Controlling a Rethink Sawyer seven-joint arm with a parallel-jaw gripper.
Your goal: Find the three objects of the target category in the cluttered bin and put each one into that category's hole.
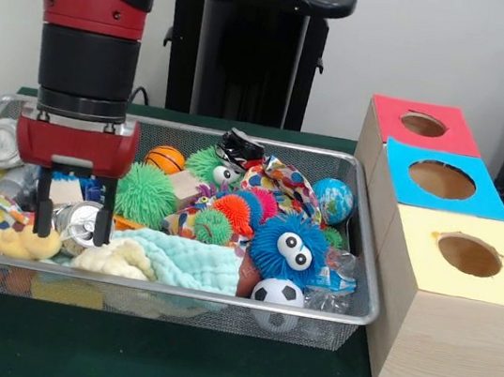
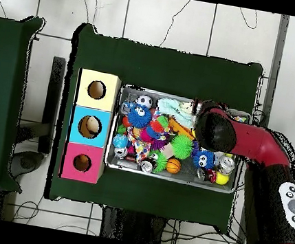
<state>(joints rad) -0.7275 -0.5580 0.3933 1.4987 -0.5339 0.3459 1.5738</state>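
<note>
The wire mesh bin [image 1: 366, 262] holds a heap of toys. My gripper [image 1: 72, 221] hangs low at the bin's left end, open, with a finger on each side of a crushed silver can [image 1: 78, 218] lying among the toys. A second can [image 1: 0, 142] lies at the bin's far left corner, and a grey thing lies just below it. The red-topped box with its round hole [image 1: 423, 125] stands right of the bin, farthest back. In the overhead view the arm [image 2: 216, 129] covers the gripper; a can [image 2: 226, 164], the bin's rim [image 2: 168, 180] and the red hole [image 2: 82, 163] show.
A blue-topped box [image 1: 441, 179] and a yellow-topped box [image 1: 470, 254] stand in front of the red one. Around the gripper lie a green spiky ball [image 1: 146, 194], a pale cloth [image 1: 186, 262], a yellow soft toy [image 1: 26, 242] and a blue furry ball with eyes [image 1: 289, 244].
</note>
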